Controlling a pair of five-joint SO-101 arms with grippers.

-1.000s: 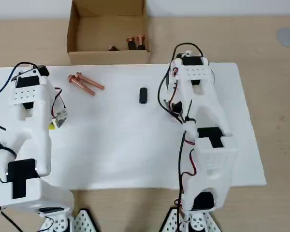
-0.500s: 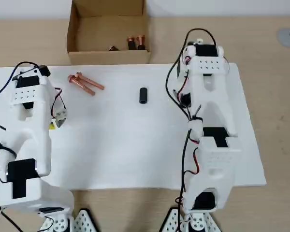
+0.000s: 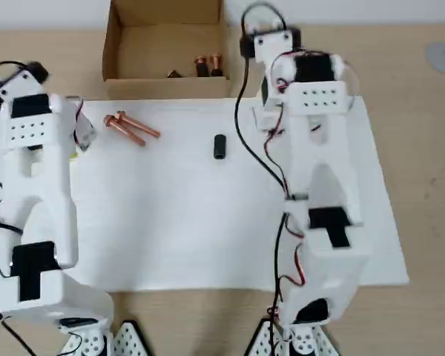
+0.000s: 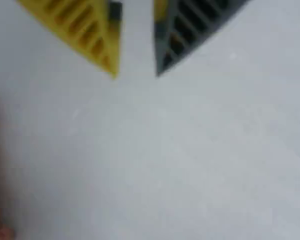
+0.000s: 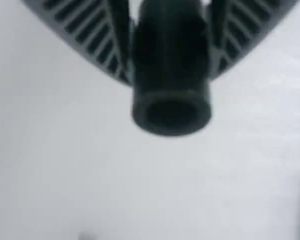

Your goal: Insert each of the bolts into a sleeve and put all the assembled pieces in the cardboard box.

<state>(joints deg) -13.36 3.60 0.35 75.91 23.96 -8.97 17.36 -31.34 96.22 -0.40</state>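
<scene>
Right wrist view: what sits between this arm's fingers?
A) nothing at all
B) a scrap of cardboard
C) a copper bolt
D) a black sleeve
D: the fingers of the right gripper are shut on a black sleeve, its hollow end facing the camera.

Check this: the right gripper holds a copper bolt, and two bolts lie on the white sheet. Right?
Not quite. The right gripper is shut on a black sleeve, not a copper bolt; the right wrist view shows it. Two bolts do lie on the white sheet.
</scene>
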